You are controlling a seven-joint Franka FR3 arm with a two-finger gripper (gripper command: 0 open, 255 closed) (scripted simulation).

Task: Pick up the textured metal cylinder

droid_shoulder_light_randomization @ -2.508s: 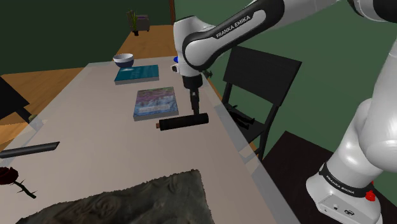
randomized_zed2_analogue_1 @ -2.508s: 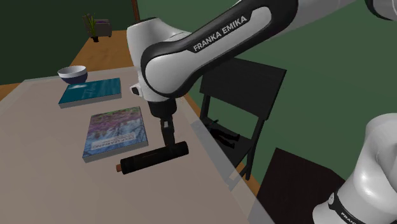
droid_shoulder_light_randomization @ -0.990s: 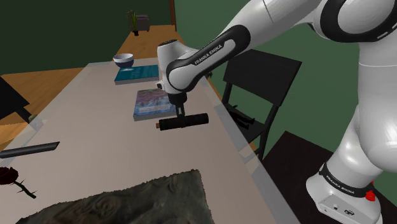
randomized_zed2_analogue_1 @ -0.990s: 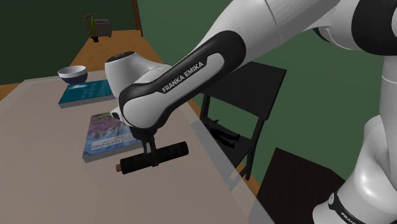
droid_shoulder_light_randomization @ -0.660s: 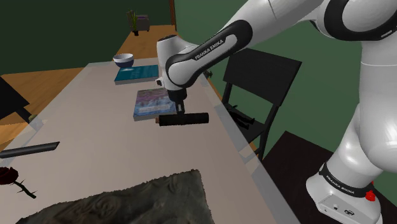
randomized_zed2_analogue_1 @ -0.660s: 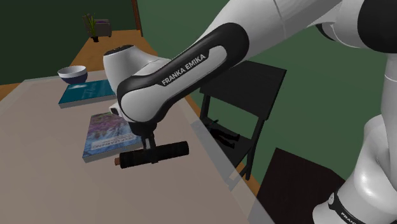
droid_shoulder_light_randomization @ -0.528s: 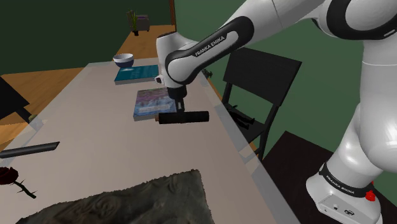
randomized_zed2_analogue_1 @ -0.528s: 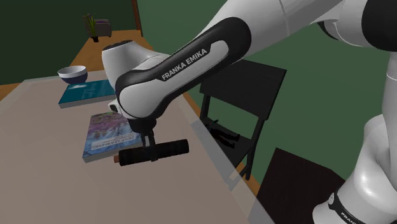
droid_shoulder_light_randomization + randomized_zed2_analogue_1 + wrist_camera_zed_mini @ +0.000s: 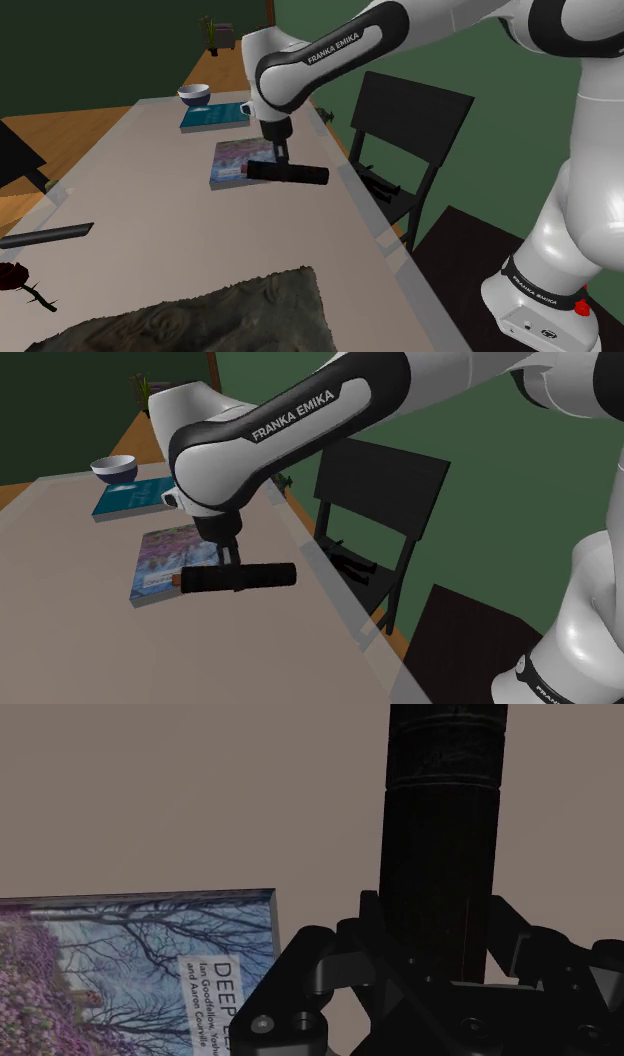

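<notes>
Grey table [image 9: 150, 200], black cylinder [image 9: 308, 176] held level, apparently crosswise, gripper [image 9: 283, 166] clamped on its middle.

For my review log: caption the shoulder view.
Claw clasping a dark cylinder just above the table, beside a book.

Shoulder view: you stand beside and a little behind the arm's base [image 9: 540, 300] at lower right of frame. You look down the long table [image 9: 150, 205] toward the bowl [image 9: 194, 95] at upper left.

Second exterior view: nearly the same heading, but closer in. The forearm fills the upper centre.

Shared: both views give you the table's edge toward frame right, the purple book [image 9: 240, 160] and the black chair [image 9: 410, 110].

Wrist view: you look straight down on the table from close above, past the end effector [image 9: 435, 949] and the dark cylinder [image 9: 445, 824] it clasps. The book's corner sits at lower left.
</notes>
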